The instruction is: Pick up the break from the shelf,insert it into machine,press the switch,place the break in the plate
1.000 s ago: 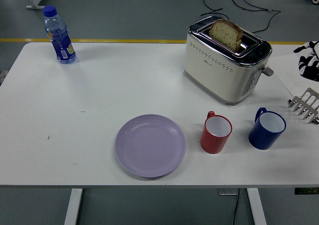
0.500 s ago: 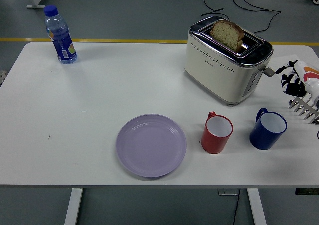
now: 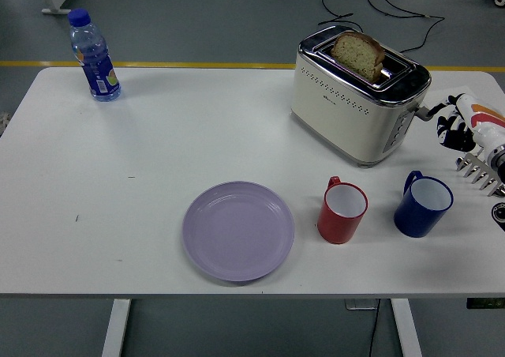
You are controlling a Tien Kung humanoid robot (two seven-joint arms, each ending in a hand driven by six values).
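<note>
The bread slice (image 3: 359, 54) stands upright in the slot of the toaster (image 3: 355, 112) at about one o'clock on the tabletop (image 3: 158, 159), riding high, so the lever (image 3: 426, 112) looks unpressed; the right robot hand (image 3: 455, 128) sits just beside that lever at three o'clock, holding nothing, though whether its fingers are curled I cannot tell; the lilac plate (image 3: 238, 231) waits empty toward six o'clock.

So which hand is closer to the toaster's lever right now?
The right hand: it sits just right of the lever on the toaster, a fingertip seemingly touching it. The left hand is out of view.
</note>
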